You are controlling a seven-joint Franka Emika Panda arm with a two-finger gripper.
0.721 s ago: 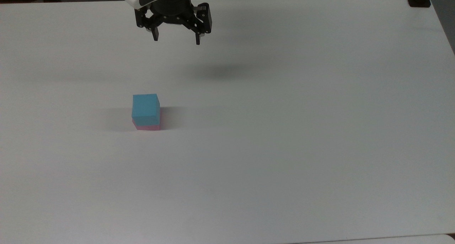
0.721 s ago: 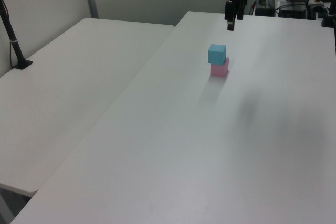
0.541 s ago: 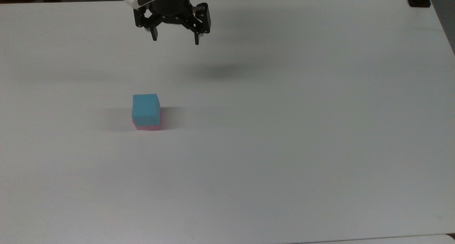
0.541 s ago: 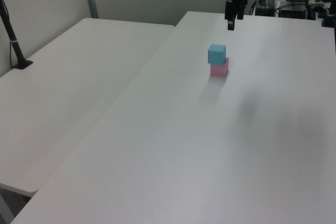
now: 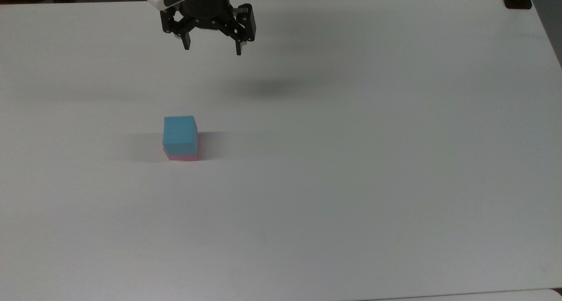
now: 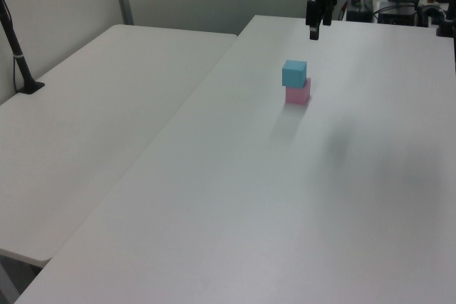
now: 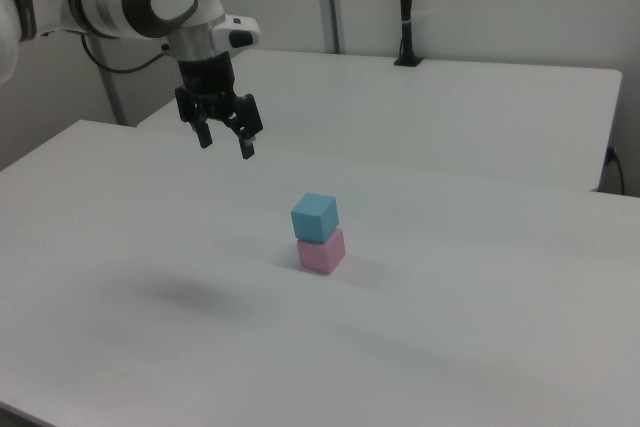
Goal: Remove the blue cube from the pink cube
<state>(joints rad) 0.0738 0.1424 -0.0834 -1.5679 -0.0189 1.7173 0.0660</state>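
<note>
Clearly, the stack is intact: the blue cube is seen resting squarely on the pink cube, of which only a thin strip along the bottom and right edge is exposed in the top view. Both are set on the white surface, left of centre in the top view. In the right view the blue cube is shown turned slightly relative to the pink cube beneath it, the two touching face to face. In the left view the blue cube and pink cube are found toward the far end of the surface. The hand is held in the air near the top view's upper edge, well apart from the cubes and a little to their right, its two fingers spread wide with nothing between them. A soft shadow is cast on the surface further to the top view's right. In the right view the hand is seen up and to the left of the stack, fingers pointing downward; in the left view the hand is placed beyond the cubes. A second white table is visible behind in the right view.
</note>
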